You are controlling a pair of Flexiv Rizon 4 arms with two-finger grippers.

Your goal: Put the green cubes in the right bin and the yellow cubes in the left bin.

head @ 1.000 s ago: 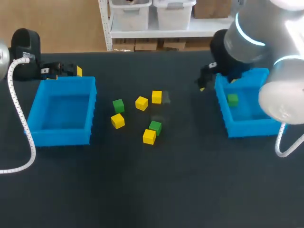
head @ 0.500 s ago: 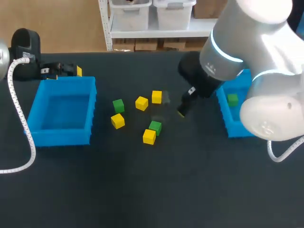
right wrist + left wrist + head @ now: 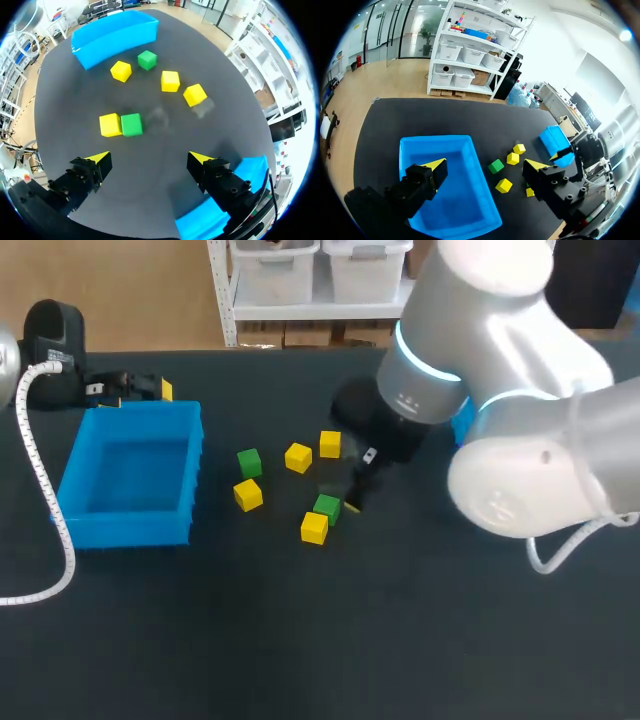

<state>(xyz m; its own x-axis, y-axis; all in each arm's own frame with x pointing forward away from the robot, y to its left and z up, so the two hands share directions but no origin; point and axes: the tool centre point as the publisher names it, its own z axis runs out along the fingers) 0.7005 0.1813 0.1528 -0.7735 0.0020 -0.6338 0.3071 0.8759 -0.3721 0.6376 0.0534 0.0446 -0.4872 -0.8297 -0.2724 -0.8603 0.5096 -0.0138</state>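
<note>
Three yellow cubes (image 3: 298, 457) (image 3: 330, 444) (image 3: 248, 495) and a green cube (image 3: 249, 462) lie mid-table. A second green cube (image 3: 326, 507) touches another yellow cube (image 3: 314, 528). My right gripper (image 3: 352, 502) hangs open just right of that pair; in its wrist view the gripper (image 3: 150, 160) is empty, with the green cube (image 3: 132, 124) and yellow cube (image 3: 110, 124) ahead of it. My left gripper (image 3: 140, 388) rests open behind the left bin (image 3: 130, 530); its wrist view shows the gripper (image 3: 486, 165) empty over that bin (image 3: 450, 190).
My right arm (image 3: 480, 360) covers most of the right bin, leaving a blue sliver (image 3: 463, 420); the bin's rim (image 3: 200, 220) shows beside the right fingers. A white cable (image 3: 40, 490) runs along the table's left side.
My right arm has swung left from over the right bin to the cubes mid-table, and now hides that bin and the green cube inside it. The left arm and the cubes have not moved.
</note>
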